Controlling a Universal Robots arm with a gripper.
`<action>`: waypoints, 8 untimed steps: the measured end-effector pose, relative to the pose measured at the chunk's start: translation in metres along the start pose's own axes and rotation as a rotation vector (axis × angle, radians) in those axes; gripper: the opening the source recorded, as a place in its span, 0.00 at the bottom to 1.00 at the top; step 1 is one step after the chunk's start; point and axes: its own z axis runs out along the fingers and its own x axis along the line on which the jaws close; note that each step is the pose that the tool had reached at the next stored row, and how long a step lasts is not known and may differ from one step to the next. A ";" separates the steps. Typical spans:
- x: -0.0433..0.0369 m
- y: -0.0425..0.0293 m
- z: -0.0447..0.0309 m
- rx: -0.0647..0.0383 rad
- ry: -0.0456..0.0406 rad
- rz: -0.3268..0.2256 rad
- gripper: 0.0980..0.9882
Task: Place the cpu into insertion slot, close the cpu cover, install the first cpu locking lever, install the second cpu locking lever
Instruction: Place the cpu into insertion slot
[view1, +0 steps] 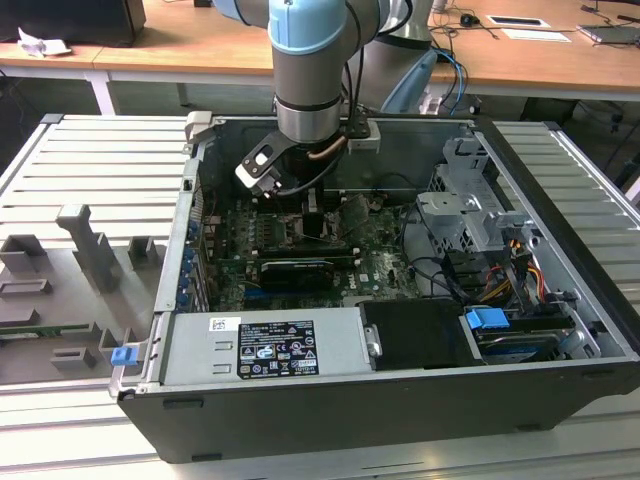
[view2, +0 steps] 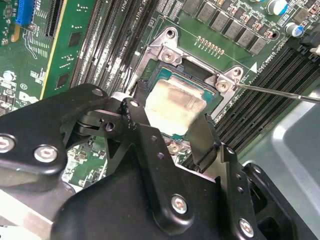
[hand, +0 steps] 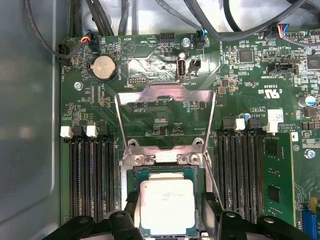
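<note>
The cpu (hand: 166, 206) is a pale silver square lying level in the insertion slot (hand: 165, 172), amid the green motherboard (hand: 245, 80). My gripper (hand: 168, 200) is open around the cpu, one black finger (view2: 134, 114) at each of two opposite sides of the chip (view2: 175, 106). The slot's dark recess (view2: 175, 76) shows just past the chip's edge. The cpu cover (hand: 165, 92) is swung fully open and stands raised at a slant beyond the slot. A thin wire locking lever (view2: 280, 93) stands out beside the slot. In the exterior view my gripper (view1: 305, 215) reaches down inside the case.
Long black memory slots (hand: 90, 175) run along both sides of the socket (hand: 240, 170). Cables (hand: 210, 15) cross the board's far edge. The open computer case (view1: 560, 250) holds a drive cage (view1: 470, 215), a power supply (view1: 270, 345) and wiring.
</note>
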 end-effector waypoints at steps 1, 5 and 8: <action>0.0004 0.0000 0.0001 0.000 0.0026 0.000 0.56; 0.0004 0.0002 -0.0022 0.000 0.0025 0.000 0.56; 0.0005 0.0004 -0.0058 0.000 0.0025 0.000 0.56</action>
